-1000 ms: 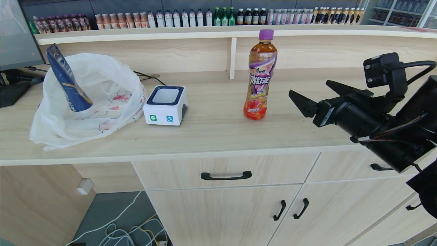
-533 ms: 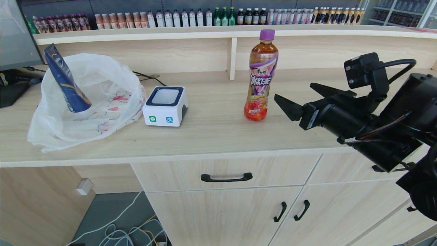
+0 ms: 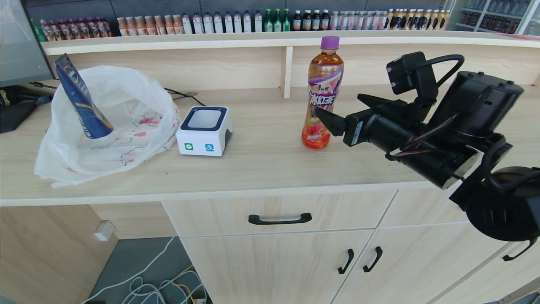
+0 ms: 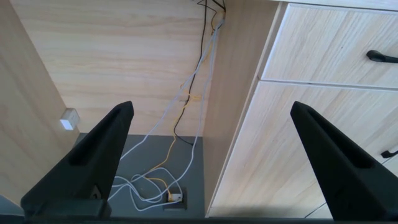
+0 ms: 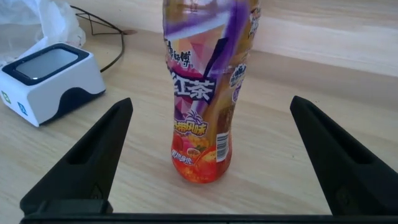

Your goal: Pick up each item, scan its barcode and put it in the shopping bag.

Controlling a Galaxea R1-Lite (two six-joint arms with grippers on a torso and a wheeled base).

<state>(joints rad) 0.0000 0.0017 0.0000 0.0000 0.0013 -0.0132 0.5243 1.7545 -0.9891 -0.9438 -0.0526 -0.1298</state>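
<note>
Right gripper (image 3: 341,105) moved left toward the bottle (image 3: 322,90). Jaws stayed spread wide. The near fingertip ended up just beside the bottle's lower half.

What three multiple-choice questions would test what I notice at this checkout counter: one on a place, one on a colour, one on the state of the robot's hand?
1. Where is the barcode scanner?
A. Between the shopping bag and the tea bottle
B. Inside the bag
C. Right of the bottle

2. What colour is the bottle's cap?
A. Green
B. Purple
C. Red

3. How is the right hand?
A. Clamped on the bottle
B. Shut and empty
C. Open, at the bottle, holding nothing

Answers: A, the scanner stands on the counter between them; B, the cap is purple; C, the right wrist view shows both fingers spread wide, clear of the bottle.
</note>
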